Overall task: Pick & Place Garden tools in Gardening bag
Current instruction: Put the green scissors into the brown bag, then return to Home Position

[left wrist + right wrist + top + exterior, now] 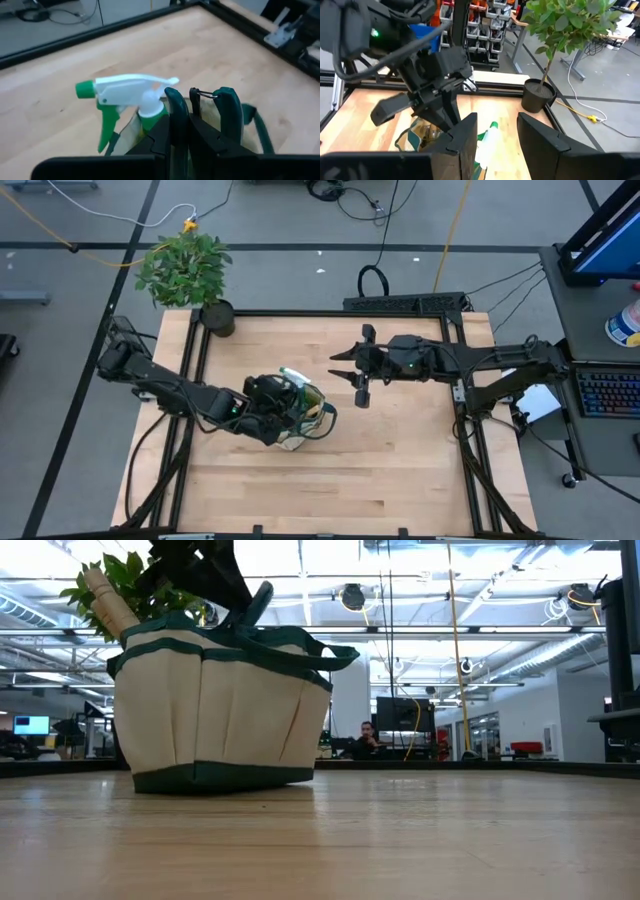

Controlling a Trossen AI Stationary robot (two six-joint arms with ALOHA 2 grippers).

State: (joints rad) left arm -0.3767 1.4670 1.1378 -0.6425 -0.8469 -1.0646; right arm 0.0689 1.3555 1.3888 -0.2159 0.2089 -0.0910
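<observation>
Gripping green-handled pruners (176,107), left hand (180,131); right hand (352,373) apart

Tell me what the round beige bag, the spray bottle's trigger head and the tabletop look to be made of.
Round beige gardening bag with dark green trim: looks like matte woven canvas; it creases softly and shows stitched pocket seams. Green-and-white spray bottle trigger head: probably moulded plastic, smooth with a slight sheen. Pale tabletop: seems to be wood, with visible grain and joined planks, satin finish.
</observation>
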